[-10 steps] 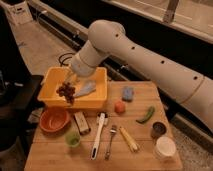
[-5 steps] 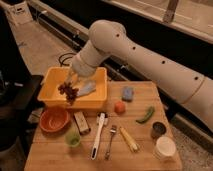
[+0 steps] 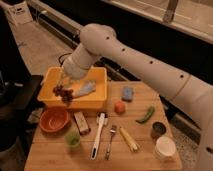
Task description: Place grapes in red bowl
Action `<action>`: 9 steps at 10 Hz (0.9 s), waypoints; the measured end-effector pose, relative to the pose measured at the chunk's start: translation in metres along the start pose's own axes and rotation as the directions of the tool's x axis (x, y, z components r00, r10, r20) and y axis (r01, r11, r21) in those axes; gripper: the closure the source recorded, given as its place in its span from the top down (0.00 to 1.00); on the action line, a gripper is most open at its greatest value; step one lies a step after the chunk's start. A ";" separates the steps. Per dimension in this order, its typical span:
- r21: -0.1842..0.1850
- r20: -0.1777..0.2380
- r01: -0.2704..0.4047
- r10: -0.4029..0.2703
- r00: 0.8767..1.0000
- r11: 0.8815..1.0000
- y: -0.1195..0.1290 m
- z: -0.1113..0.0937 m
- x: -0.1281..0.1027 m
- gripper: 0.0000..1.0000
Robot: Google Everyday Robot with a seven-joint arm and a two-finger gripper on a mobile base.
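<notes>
The grapes (image 3: 63,92), a small dark reddish-purple cluster, hang from my gripper (image 3: 62,86) over the left part of the yellow tub (image 3: 100,79), above its front wall. The gripper is shut on the grapes, at the end of the white arm reaching in from the right. The red bowl (image 3: 53,120) sits on the wooden table just in front of the tub's left corner, below and slightly left of the grapes. It looks empty.
A grey-blue cloth (image 3: 86,89) lies in the tub. On the table (image 3: 145,150): green cup (image 3: 73,138), brown block (image 3: 81,122), white brush (image 3: 98,135), fork (image 3: 110,142), yellow corn (image 3: 129,138), orange-red fruit (image 3: 119,106), blue sponge (image 3: 128,93), green pepper (image 3: 146,115), dark can (image 3: 158,129), white cup (image 3: 164,148).
The gripper with the grapes has moved slightly left and toward the tub's front wall, closer to the red bowl.
</notes>
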 end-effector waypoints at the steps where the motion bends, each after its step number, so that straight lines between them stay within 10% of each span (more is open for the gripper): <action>1: 0.008 0.016 0.018 -0.018 1.000 1.000 -0.010 0.012 -0.007 0.00; 9: 0.046 0.110 0.097 -0.101 0.989 0.994 -0.040 0.101 -0.026 0.00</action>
